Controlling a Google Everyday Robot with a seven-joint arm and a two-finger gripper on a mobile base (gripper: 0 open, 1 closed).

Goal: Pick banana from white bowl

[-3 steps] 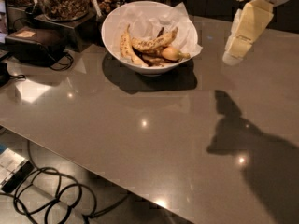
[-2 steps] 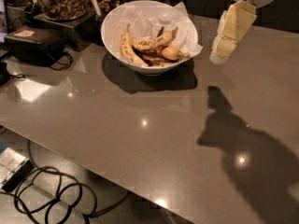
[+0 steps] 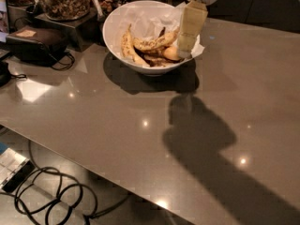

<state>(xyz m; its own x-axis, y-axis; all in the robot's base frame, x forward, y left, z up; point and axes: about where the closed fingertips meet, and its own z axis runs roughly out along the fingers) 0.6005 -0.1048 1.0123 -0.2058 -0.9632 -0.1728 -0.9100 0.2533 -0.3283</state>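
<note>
The pincer [image 3: 184, 49] hangs over the right side of the white bowl [image 3: 110, 29] on the table [image 3: 93, 125]; whether it is open cannot be told. The banana [image 3: 126, 48] lies along the bowl's left side, not yet grasped, so the final reach, grip and lift appear to remain.

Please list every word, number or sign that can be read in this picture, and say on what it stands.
None can be read.
The small tan label on the dark box is blurred.
The cream gripper over the round white bowl shows no text.
</note>
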